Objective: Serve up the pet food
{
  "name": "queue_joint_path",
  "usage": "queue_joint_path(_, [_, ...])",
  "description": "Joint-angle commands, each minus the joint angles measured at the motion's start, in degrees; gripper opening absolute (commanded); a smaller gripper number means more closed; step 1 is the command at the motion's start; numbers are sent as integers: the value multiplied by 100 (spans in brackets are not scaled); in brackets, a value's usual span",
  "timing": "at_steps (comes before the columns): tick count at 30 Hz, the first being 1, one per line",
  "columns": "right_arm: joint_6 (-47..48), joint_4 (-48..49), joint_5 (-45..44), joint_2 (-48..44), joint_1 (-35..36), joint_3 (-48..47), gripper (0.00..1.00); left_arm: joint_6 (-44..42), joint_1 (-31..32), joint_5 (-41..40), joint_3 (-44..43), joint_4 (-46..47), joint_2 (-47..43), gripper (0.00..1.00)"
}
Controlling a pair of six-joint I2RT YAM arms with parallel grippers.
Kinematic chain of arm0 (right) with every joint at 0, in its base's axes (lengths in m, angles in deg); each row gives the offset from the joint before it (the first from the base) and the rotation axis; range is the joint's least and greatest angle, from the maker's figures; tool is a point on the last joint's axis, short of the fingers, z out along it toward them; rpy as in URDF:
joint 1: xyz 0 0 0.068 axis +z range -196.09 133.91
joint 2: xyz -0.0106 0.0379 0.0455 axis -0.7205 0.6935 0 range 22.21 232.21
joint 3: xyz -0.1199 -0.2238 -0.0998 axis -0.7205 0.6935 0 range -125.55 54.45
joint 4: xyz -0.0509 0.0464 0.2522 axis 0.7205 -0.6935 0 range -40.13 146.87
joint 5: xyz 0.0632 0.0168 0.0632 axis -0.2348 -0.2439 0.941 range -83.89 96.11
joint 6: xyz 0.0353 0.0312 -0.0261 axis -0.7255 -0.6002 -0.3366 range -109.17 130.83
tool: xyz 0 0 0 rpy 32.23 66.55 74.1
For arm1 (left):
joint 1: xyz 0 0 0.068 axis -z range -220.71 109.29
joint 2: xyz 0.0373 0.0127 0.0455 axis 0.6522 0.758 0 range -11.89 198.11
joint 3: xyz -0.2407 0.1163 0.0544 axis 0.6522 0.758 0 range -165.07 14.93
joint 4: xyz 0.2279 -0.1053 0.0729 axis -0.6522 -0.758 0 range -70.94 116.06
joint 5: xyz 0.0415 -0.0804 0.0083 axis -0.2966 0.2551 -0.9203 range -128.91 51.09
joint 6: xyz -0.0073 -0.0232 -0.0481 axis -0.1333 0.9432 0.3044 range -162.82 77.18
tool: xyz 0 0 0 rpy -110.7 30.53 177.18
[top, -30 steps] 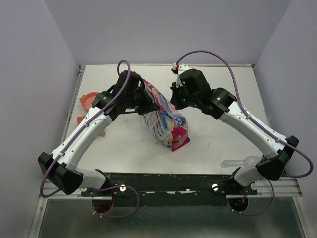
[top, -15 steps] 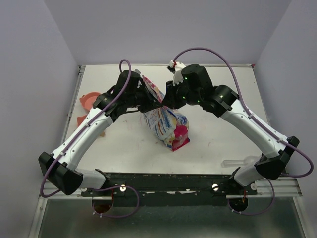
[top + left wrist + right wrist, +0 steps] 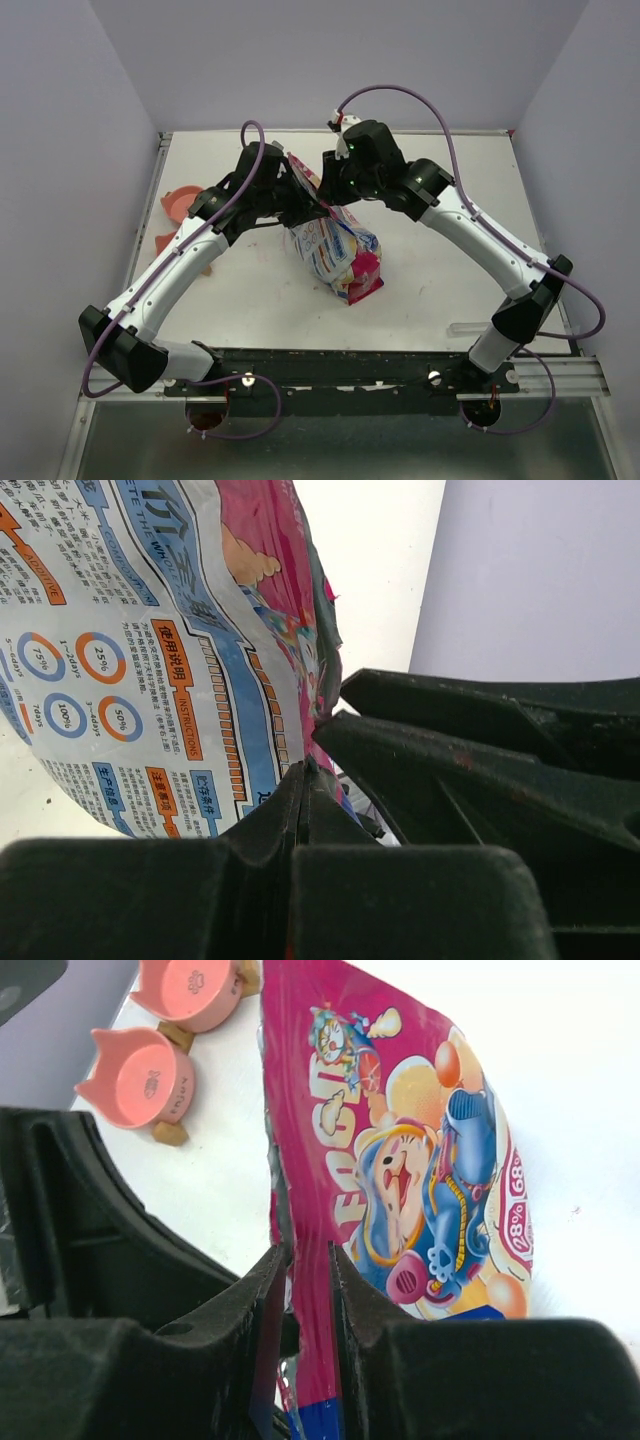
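One bag is pinched by left hand, straddled by right hand.

Arms are white with black joints and hands; purple cables (green wrist light).

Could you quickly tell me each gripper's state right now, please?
Left gripper: closed on the edge of the bag.
Right gripper: open, straddling the bag's edge.

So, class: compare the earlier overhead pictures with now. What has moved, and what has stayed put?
The right pincer swung left to the bag, opened, and now straddles its top edge. The left pincer stayed shut on the bag, which kept its place, as did the pink bowls.
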State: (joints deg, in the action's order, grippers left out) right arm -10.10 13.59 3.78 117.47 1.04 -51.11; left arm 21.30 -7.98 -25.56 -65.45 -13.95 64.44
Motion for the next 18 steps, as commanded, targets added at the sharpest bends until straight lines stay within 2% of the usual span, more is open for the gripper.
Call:
queue_joint_path(1, [115, -13, -418, 124, -29, -368, 32, -22, -21, 46, 119, -227, -66, 0])
queue_joint_path(7, [256, -92, -453, 326, -38, -650, 33, -5, -12, 46, 136, -218, -57, 0])
queue_joint_path(18, [326, 92, -189, 405, -38, -448, 32, -13, -21, 81, 75, -218, 13, 0])
